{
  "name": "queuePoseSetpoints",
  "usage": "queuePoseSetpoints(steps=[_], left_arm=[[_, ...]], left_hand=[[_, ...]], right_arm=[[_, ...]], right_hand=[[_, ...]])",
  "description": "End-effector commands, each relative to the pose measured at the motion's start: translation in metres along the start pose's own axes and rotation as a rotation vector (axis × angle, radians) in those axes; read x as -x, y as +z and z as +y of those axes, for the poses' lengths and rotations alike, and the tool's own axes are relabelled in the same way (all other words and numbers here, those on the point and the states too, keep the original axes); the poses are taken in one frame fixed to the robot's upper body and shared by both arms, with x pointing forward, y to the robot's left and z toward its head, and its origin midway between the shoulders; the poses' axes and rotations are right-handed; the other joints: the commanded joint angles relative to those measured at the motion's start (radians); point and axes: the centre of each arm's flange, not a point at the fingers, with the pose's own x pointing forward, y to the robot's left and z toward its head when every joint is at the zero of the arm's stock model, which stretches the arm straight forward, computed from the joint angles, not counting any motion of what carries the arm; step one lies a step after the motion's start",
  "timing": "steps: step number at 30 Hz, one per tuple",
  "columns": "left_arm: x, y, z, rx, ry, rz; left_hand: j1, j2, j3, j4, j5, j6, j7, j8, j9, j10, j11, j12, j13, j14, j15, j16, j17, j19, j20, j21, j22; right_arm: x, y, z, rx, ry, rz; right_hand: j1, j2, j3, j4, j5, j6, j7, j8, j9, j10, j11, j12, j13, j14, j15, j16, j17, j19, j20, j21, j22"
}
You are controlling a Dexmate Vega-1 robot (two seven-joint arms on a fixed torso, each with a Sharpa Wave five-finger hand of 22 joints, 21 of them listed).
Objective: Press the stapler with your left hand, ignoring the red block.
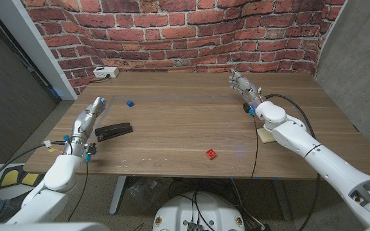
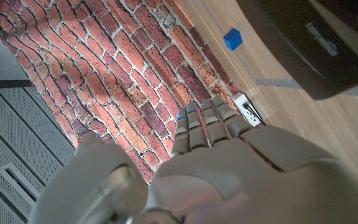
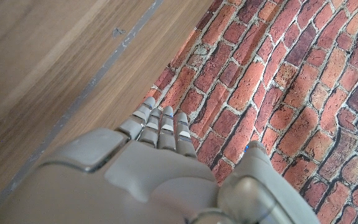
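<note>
Stapler [image 1: 114, 131], black and closed, lies on the left part of the wooden counter [image 1: 191, 128], lengthwise across the robot's front. In the left wrist view its dark body [image 2: 319, 46] sits beside the fingers, apart from them. The left hand [image 1: 88, 118] stands just beside the stapler's left end, fingers straight and held together, pointing toward the brick wall [image 1: 191, 32]; it holds nothing and is not on the stapler. Its palm [image 2: 229, 168] shows in its own wrist view.

A small blue block [image 1: 130, 102] lies just beyond the stapler, toward the wall. The red block [image 1: 211, 153] lies near the counter's front edge, about the middle, well apart from both hands.

The right hand [image 1: 243, 86] is raised over the far right of the counter, fingers extended and empty; its wrist view shows them [image 3: 157, 127] straight and close together. A white power strip [image 1: 105, 72] rests at the far left corner by the wall. A pale pad [image 1: 266, 135] lies under the right forearm.
</note>
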Motion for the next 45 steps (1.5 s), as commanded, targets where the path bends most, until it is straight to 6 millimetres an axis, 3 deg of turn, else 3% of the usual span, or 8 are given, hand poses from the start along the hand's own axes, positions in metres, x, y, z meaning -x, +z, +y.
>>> queuePoseSetpoints(steps=[1,23,45], left_arm=[[0.03,0.003,0.014,-0.061,0.059,0.009],[0.062,0.0,0.015,-0.159,0.146,0.03],[0.069,0.008,0.005,-0.44,0.222,0.013]], left_hand=[[0.003,0.008,-0.005,-0.001,0.008,0.017,-0.001,0.009,0.001,0.013,-0.002,-0.002,0.006,0.016,-0.002,-0.001,0.003,0.013,-0.001,0.001,0.0],[0.023,0.007,-0.012,-0.008,0.019,0.074,0.0,0.015,0.001,0.067,-0.006,0.002,0.006,0.064,-0.002,0.002,0.003,0.05,-0.003,0.0,-0.001],[0.039,0.013,-0.018,-0.011,0.03,0.136,-0.017,0.023,0.001,0.11,-0.019,0.001,0.006,0.102,-0.013,0.0,0.003,0.087,0.002,-0.001,0.0]], right_arm=[[-0.005,0.001,0.008,0.008,0.01,0.005],[-0.007,0.0,0.02,0.014,0.034,0.028],[-0.011,-0.003,0.027,0.008,0.059,0.041]], right_hand=[[0.011,-0.002,0.001,-0.008,0.003,0.008,-0.001,0.003,0.003,0.006,0.0,0.003,0.002,0.001,0.003,0.005,0.002,0.005,0.005,0.006,0.002],[0.012,-0.004,0.0,-0.01,0.002,0.009,0.001,0.003,0.003,0.006,0.001,0.003,0.002,0.001,0.004,0.005,0.002,0.004,0.007,0.006,0.002],[0.011,-0.003,-0.001,-0.01,0.002,0.01,0.001,0.002,0.003,0.007,-0.001,0.003,0.002,-0.001,0.004,0.004,0.002,0.002,0.007,0.006,0.002]])
